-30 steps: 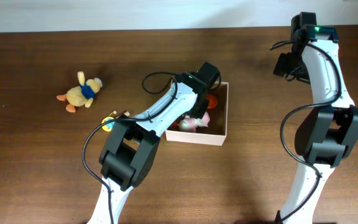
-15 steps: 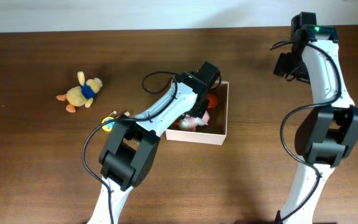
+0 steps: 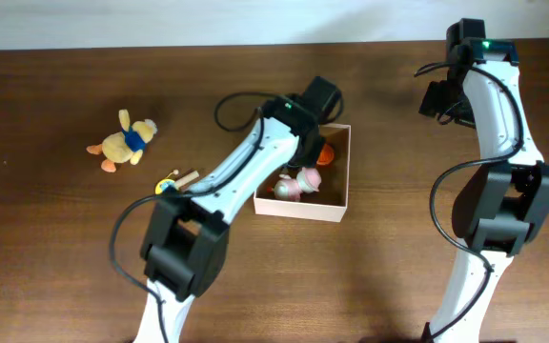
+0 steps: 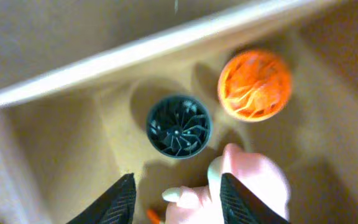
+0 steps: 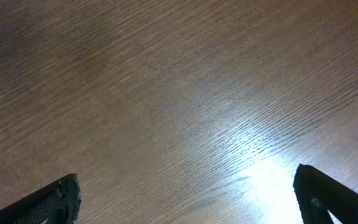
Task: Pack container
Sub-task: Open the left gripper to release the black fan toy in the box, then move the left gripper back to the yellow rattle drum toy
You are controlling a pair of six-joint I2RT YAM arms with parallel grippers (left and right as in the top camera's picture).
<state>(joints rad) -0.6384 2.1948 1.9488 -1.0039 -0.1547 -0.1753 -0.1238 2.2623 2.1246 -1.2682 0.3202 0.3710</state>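
Left jaws wide, empty, over the container (image 4: 166, 42).
Dark disc (image 4: 179, 126) and orange ball (image 4: 255, 85) ahead of them, pink toy (image 4: 257, 186) beneath; right jaws wide over desk (image 5: 166, 93).

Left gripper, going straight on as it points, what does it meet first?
Likely the black disc on the container floor, ahead of the left gripper, jaws open; the pink toy sits close beside that line.

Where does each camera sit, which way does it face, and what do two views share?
Overhead: above the table, looking straight down; left arm, right arm show.
Left wrist: looking down into the container; left hand open at bottom edge.
Right wrist: facing bare table; right hand open across the lower edge.
Shared: overhead and left wrist both see the orange ball.
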